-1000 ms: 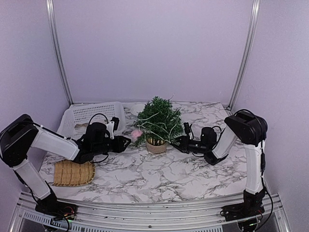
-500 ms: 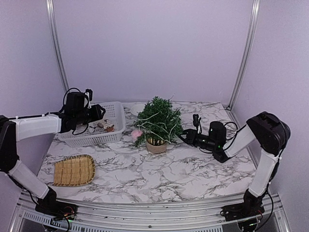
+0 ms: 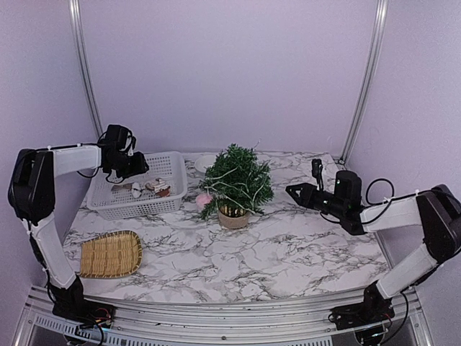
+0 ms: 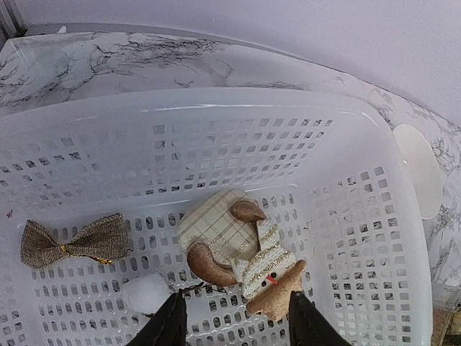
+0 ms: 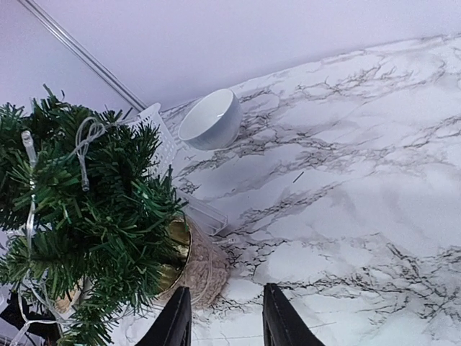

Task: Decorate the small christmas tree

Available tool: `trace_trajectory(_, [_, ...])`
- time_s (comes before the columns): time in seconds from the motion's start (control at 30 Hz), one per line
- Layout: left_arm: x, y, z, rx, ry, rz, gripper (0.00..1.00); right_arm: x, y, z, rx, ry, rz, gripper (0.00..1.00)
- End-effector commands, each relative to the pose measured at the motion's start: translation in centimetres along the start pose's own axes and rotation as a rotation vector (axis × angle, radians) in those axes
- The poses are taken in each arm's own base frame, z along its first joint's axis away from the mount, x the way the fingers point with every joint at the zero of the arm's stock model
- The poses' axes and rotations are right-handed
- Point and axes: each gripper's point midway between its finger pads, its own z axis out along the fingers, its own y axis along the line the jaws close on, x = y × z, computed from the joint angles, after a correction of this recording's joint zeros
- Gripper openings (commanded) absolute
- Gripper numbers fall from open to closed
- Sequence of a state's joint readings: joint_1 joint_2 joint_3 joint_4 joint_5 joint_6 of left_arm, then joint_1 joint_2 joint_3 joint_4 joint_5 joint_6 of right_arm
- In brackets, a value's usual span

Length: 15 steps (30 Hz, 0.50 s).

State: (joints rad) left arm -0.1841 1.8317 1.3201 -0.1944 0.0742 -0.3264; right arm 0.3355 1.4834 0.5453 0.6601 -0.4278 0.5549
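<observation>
Upper left: the left tool point(image 4: 235, 295), half parted and empty, has swung from the tree to hover over a snowman ornament point(image 4: 266, 274) in the white basket point(image 3: 169, 160), likely the next pick. Centre: the small christmas tree point(image 3: 236, 180) stands on the marble surface point(image 3: 238, 267). Right: the right tool point(image 3: 290, 190), narrowly parted and empty, has backed away.

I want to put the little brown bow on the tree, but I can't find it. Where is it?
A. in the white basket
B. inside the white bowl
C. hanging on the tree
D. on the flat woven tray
A: the left wrist view shows the brown bow lying on the holed floor of the white basket.
</observation>
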Motion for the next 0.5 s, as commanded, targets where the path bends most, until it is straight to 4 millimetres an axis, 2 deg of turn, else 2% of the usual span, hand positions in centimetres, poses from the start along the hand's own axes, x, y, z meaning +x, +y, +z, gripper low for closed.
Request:
trace_trajectory(0.0, [0.1,-0.8,0.6,0.046,0.071,0.049,0.49,-2.4,0.4,-0.7,0.049,-0.018,-0.097,0.34])
trace_trajectory(0.2, [0.1,-2.0,1.7,0.109,0.119,0.095,0.49,-3.1,0.7,-1.3,0.085,0.017,-0.134,0.37])
trace_trajectory(0.47, [0.7,-1.8,0.8,0.077,0.203,0.079,0.53,-3.4,0.8,-0.8,0.132,0.134,-0.091,0.38])
